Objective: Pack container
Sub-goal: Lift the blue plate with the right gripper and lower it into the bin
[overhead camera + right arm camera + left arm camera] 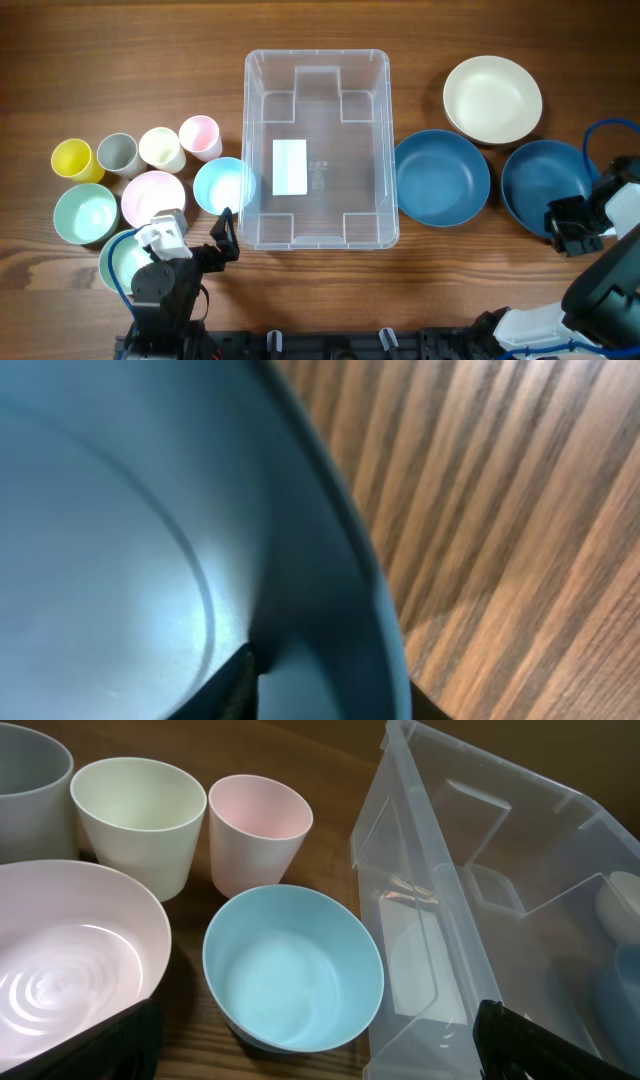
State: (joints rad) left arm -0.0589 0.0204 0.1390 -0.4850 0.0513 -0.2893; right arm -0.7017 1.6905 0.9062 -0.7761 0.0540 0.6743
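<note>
One container [345, 150] mid-counter [450, 290], empty | left end effector [224, 236] just left of container's near corner, jaws apart | right end effector [572, 228] well right of container, straddling dark blue bowl [540, 175] rim; I cannot tell if clamped | I judge container light, stiff, slick-walled; I'd grip its thick rim

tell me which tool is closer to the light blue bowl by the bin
Left. The left tool is just in front of the light blue bowl. The right tool is far across the table, at the rim of a dark blue bowl.
</note>
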